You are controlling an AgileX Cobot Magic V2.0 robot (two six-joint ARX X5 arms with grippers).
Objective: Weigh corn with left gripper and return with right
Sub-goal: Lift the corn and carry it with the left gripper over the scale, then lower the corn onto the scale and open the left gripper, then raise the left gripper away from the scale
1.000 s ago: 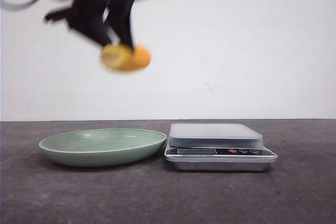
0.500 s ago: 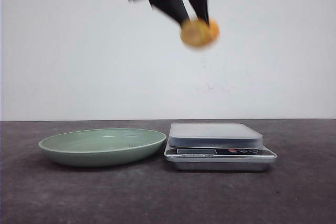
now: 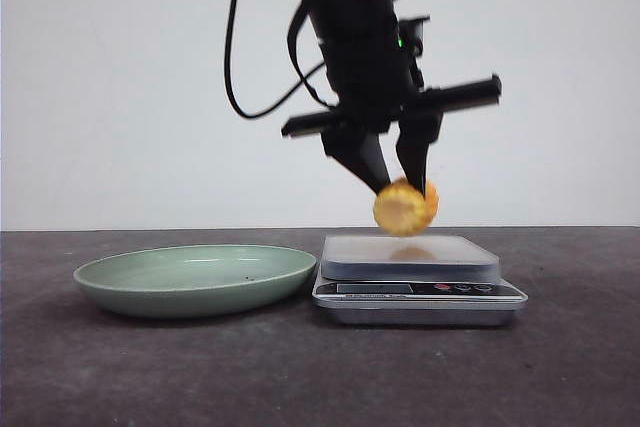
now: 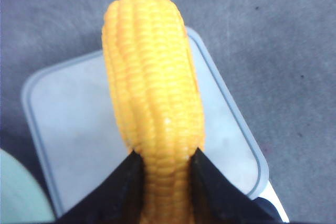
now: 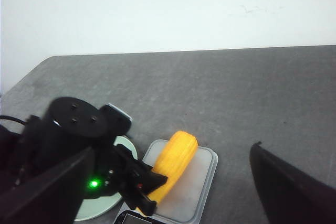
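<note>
A black left gripper [image 3: 400, 179] with two tapered fingers clenches one end of a short yellow-orange cob of corn [image 3: 405, 207], holding it just above the pale grey platform of a silver kitchen scale [image 3: 410, 257], not clearly touching it. The scale sits on a dark grey desk [image 3: 300, 367], just beside a shallow green plate [image 3: 195, 278]. The right gripper [image 5: 157, 182] shows two dark fingers spread wide apart, grasping nothing.

The plate [image 3: 195, 279] sits on the table [image 3: 320, 377] toward its left edge — the kitchen scale [image 3: 418, 278] stands just beside it on the right. The corn [image 3: 405, 208] hangs just above the scale's platform, apart from it — pinched in the left gripper [image 3: 398, 179].
</note>
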